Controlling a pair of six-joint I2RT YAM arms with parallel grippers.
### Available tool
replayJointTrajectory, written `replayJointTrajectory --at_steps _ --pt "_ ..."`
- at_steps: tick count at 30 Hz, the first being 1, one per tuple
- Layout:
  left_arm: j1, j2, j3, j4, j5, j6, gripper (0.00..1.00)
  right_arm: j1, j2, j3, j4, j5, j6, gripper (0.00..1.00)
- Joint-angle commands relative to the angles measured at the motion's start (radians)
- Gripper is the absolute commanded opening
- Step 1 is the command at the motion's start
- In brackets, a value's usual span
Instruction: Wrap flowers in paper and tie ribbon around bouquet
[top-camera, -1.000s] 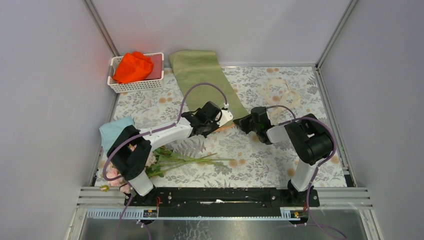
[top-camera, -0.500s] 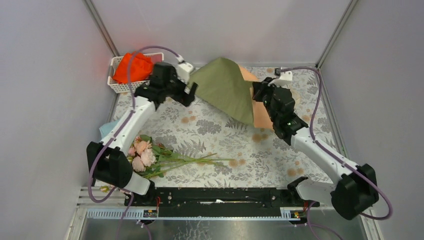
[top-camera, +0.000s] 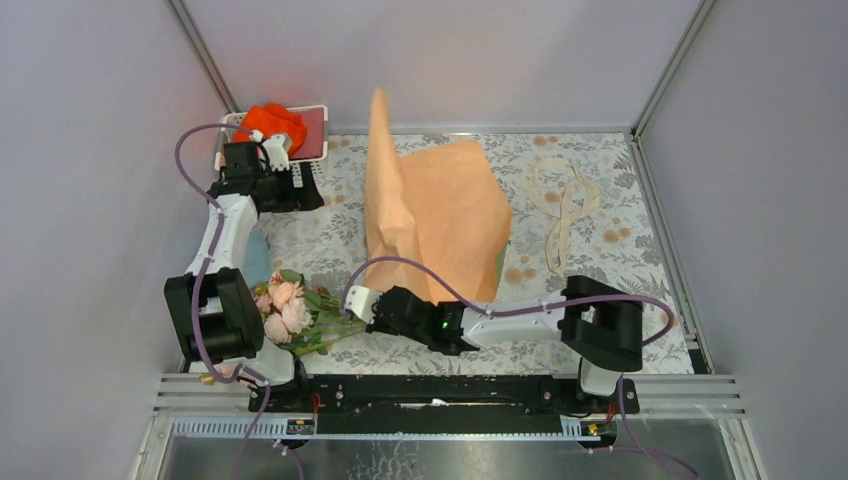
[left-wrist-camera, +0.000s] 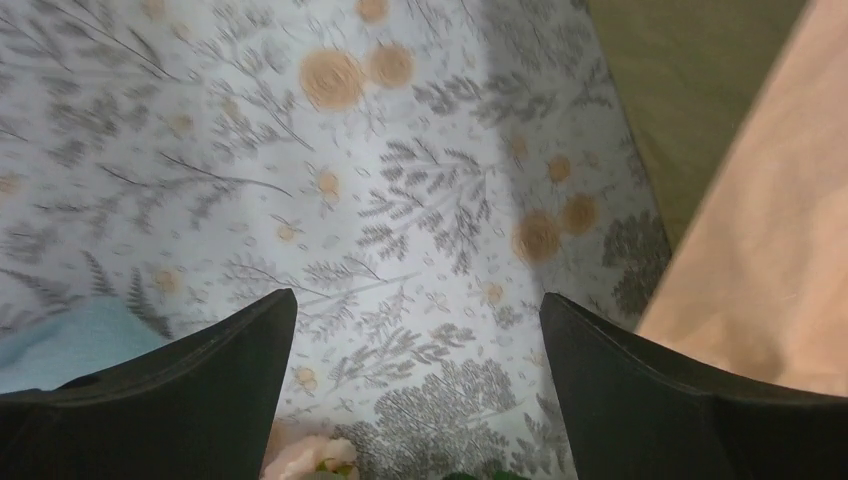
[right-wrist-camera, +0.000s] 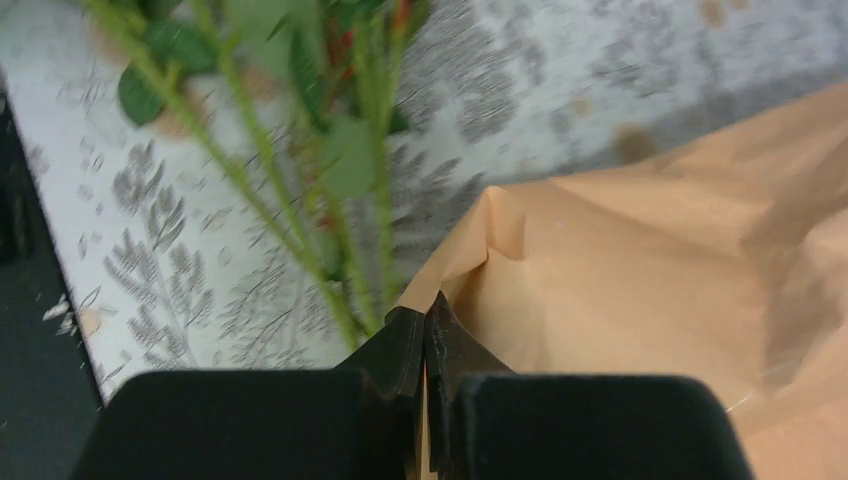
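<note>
The paper (top-camera: 440, 215) lies across the middle of the table with its peach face up, and one corner stands upright at the back. My right gripper (top-camera: 352, 308) reaches across the front and is shut on a corner of the paper (right-wrist-camera: 650, 260), as the right wrist view shows at the gripper (right-wrist-camera: 426, 318). The green stems (right-wrist-camera: 300, 200) sit just ahead of it. The flowers (top-camera: 288, 308) lie at the front left. My left gripper (top-camera: 300, 190) hovers open at the back left, its jaws wide and empty (left-wrist-camera: 415, 300). The ribbon (top-camera: 560, 205) lies looped at the right.
A white basket (top-camera: 312, 165) with an orange-red cloth (top-camera: 272, 120) stands in the back left corner. A light blue cloth (left-wrist-camera: 60, 345) lies beside the left arm. Grey walls close in the sides and back.
The left gripper opened, let the paper go and drew back toward the basket. The right gripper pulled its corner to the front beside the stems, turning the paper peach side up.
</note>
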Motion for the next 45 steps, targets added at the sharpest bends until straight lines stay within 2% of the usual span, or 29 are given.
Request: replayJointTrajectory --at_steps 1,6,9,13,18,22,23,24,25,26,28,31,32,33,34,36,40,42,45 --pt "0.009 0.034 -0.064 -0.039 0.165 -0.006 0.99 0.039 0.030 0.059 0.075 -0.003 -0.007 0.00" --pt "-0.030 0.127 -0.113 -0.107 0.389 0.033 0.99 0.041 0.017 -0.006 0.164 -0.003 0.027 0.00" --pt "-0.098 0.184 -0.109 -0.125 0.474 0.041 0.99 0.042 0.021 -0.030 0.188 0.006 0.030 0.00" --pt "-0.110 0.274 -0.080 -0.126 0.563 0.019 0.99 0.041 0.028 -0.031 0.195 0.035 0.032 0.00" --pt "-0.130 0.343 -0.075 -0.102 0.474 0.003 0.99 0.040 0.032 -0.015 0.197 0.050 0.026 0.00" --pt "-0.134 0.361 -0.061 -0.077 0.418 0.005 0.97 0.040 0.054 0.039 0.115 0.018 0.030 0.00" --pt "-0.134 0.367 -0.052 -0.070 0.403 0.003 0.92 0.040 0.060 0.073 0.056 -0.004 0.034 0.11" --pt "-0.135 0.374 -0.042 -0.065 0.386 0.002 0.84 0.039 0.064 0.121 -0.022 -0.023 0.038 0.29" --pt "-0.134 0.379 -0.030 -0.061 0.371 0.004 0.73 0.035 0.057 0.163 -0.100 -0.042 0.036 0.49" --pt "-0.135 0.386 -0.019 -0.061 0.359 0.009 0.60 0.026 0.039 0.194 -0.163 -0.071 0.033 0.63" --pt "-0.134 0.400 -0.006 -0.062 0.352 0.014 0.34 -0.013 -0.039 0.211 -0.240 -0.166 0.047 0.77" --pt "-0.135 0.409 -0.004 -0.078 0.366 0.034 0.03 -0.183 -0.177 0.227 -0.348 -0.464 0.154 0.88" --pt "-0.134 0.410 -0.004 -0.085 0.364 0.042 0.00 -0.269 -0.211 0.228 -0.363 -0.557 0.200 0.91" --pt "-0.134 0.410 -0.001 -0.090 0.355 0.048 0.00 -0.379 -0.228 0.228 -0.375 -0.625 0.244 0.92" --pt "-0.134 0.409 0.001 -0.094 0.342 0.054 0.00 -0.457 -0.234 0.229 -0.386 -0.627 0.278 0.94" --pt "-0.136 0.400 0.018 -0.112 0.299 0.075 0.00 -0.615 -0.202 0.258 -0.436 -0.554 0.354 0.96" --pt "-0.151 0.373 0.079 -0.232 0.210 0.199 0.00 -0.957 0.018 0.411 -0.620 -0.568 0.548 0.99" --pt "-0.160 0.364 0.113 -0.284 0.140 0.270 0.00 -1.053 0.103 0.446 -0.639 -0.582 0.569 1.00" --pt "-0.178 0.347 0.162 -0.325 -0.014 0.358 0.00 -1.118 0.216 0.509 -0.690 -0.555 0.542 1.00"
